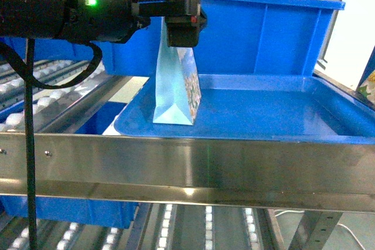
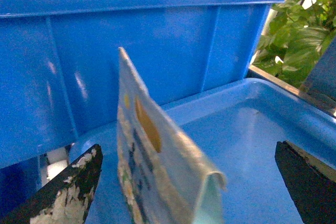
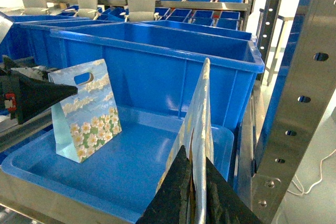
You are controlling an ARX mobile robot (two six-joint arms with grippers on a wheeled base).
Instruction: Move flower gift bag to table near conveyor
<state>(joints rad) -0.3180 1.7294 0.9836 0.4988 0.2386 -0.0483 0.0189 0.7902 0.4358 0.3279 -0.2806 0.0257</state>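
Observation:
A flower gift bag (image 1: 174,89) (image 3: 86,111), pale blue with white blossoms and a cut-out handle, stands upright in the left part of a blue tray (image 1: 263,115). My left gripper (image 1: 183,44) (image 2: 188,149) is open, its fingers (image 2: 73,192) straddling the bag's top edge (image 2: 157,182) without touching it. My right gripper (image 3: 195,156) is shut on the top edge of a second gift bag (image 3: 199,114), seen edge-on over the tray's right side. Conveyor rollers (image 1: 35,98) run at the left. The table is out of view.
A deep blue bin (image 1: 263,33) stands right behind the tray. A steel rail (image 1: 187,168) crosses in front of the tray. A perforated steel upright (image 3: 299,103) stands close to the right. More blue bins sit on shelves behind, and a green plant (image 2: 299,24) is at the far right.

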